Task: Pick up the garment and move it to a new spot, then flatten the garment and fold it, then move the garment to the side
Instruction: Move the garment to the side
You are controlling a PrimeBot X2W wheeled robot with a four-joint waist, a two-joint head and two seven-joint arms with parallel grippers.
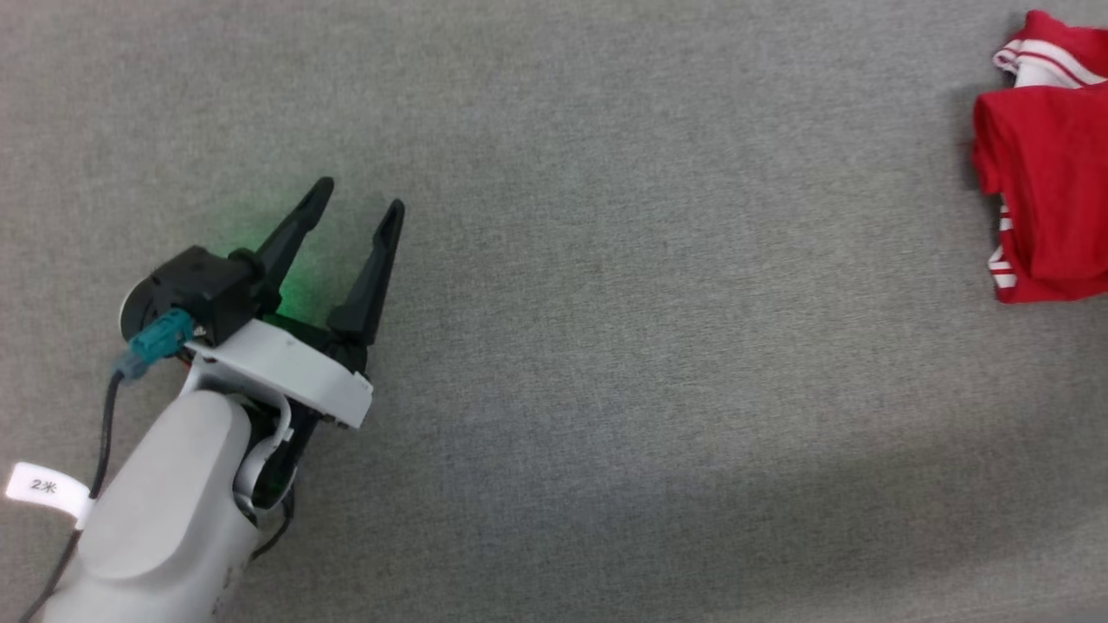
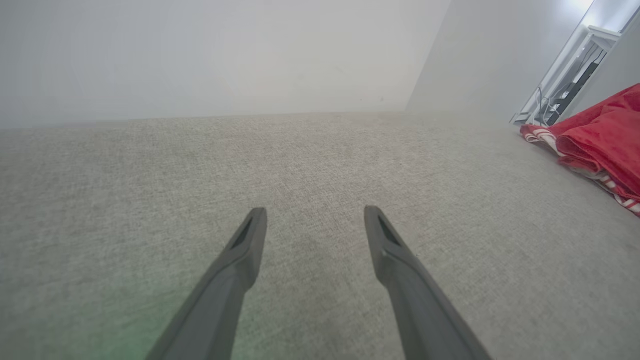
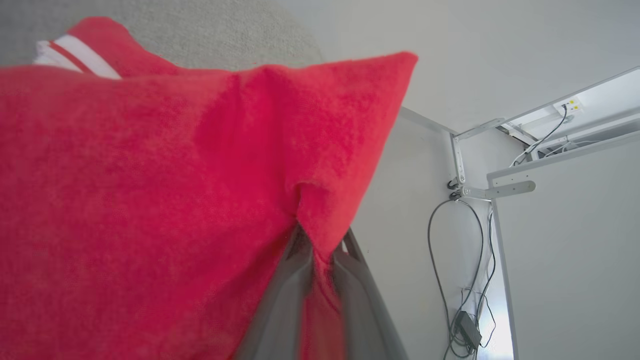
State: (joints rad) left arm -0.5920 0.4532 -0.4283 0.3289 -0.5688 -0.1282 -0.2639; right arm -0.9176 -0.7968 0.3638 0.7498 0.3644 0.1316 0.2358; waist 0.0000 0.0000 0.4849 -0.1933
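The garment [image 1: 1047, 182], a bright red T-shirt with white stripes, lies bunched at the far right edge of the grey fabric surface in the head view. Seen from the left wrist, the garment [image 2: 600, 140] sits at the right edge. My left gripper [image 1: 357, 208] hovers open over bare surface at the lower left, far from the shirt, with nothing between its fingers [image 2: 250, 245]. In the right wrist view my right gripper [image 3: 320, 250] is shut on a pinched fold of the garment [image 3: 150, 200], the red cloth draping over its fingers [image 3: 285, 295].
Grey woven surface [image 1: 623, 363] stretches between my left gripper and the shirt. A pale wall [image 2: 200, 55] rises behind it. White furniture frames and dangling black cables [image 3: 450, 280] stand beyond the surface's right edge.
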